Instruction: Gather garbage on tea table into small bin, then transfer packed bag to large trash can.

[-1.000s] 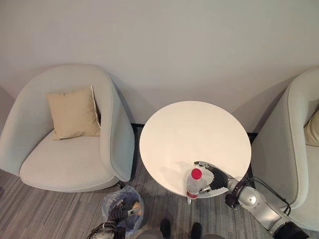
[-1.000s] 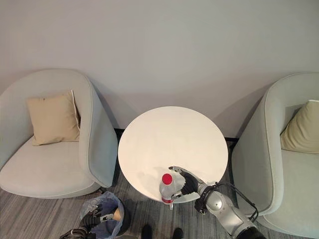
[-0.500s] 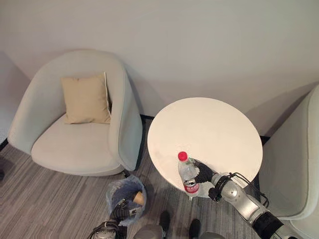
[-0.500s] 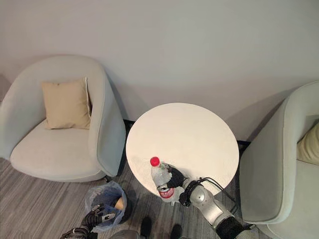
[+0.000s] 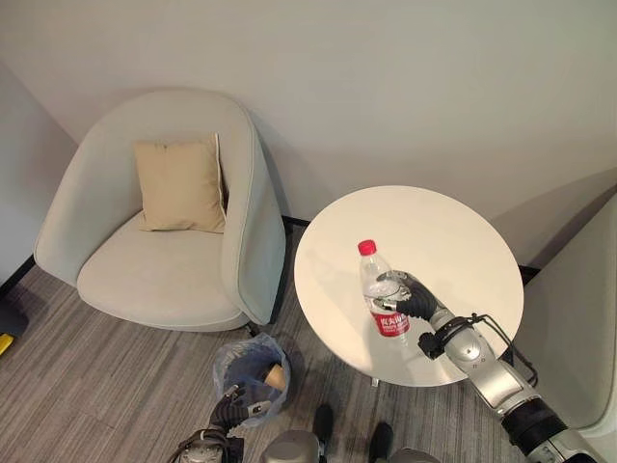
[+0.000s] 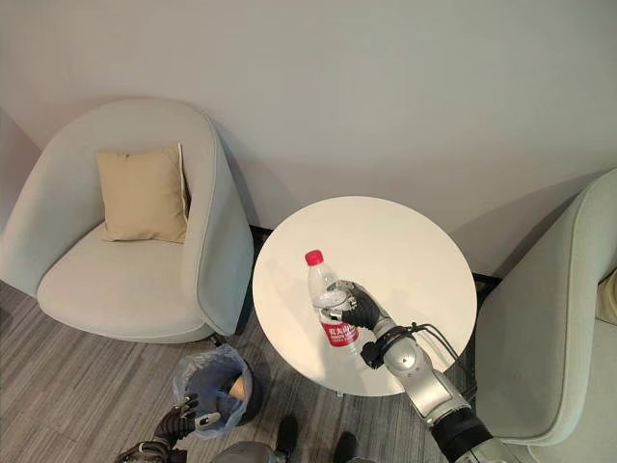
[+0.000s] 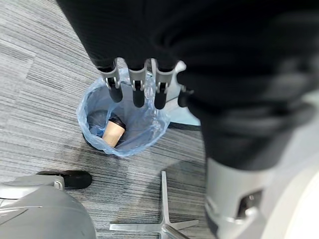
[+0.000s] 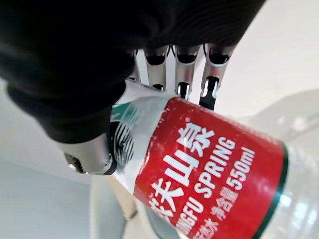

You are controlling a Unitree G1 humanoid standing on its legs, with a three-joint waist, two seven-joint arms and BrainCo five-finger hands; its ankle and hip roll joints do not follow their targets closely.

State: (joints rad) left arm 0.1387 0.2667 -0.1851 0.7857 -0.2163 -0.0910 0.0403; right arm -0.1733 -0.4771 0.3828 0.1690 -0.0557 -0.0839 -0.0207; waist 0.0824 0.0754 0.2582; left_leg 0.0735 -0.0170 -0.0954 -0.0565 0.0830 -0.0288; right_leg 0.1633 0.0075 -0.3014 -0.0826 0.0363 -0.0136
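Note:
A clear plastic bottle with a red cap and red label is held tilted above the round white tea table. My right hand is shut on its middle. Up close, the fingers wrap the bottle at its label. On the floor left of the table stands the small bin lined with a blue bag. A brown paper cup lies in the bin. My left hand hovers at the bin's near rim, fingers straight and holding nothing.
A pale armchair with a tan cushion stands left of the table, close to the bin. A second pale armchair stands at the right. The table's metal foot rests on grey striped carpet.
The camera has swung left. My right hand has lifted the bottle from the table's near edge, and it now hangs higher over the table. The left hand stays by the bin.

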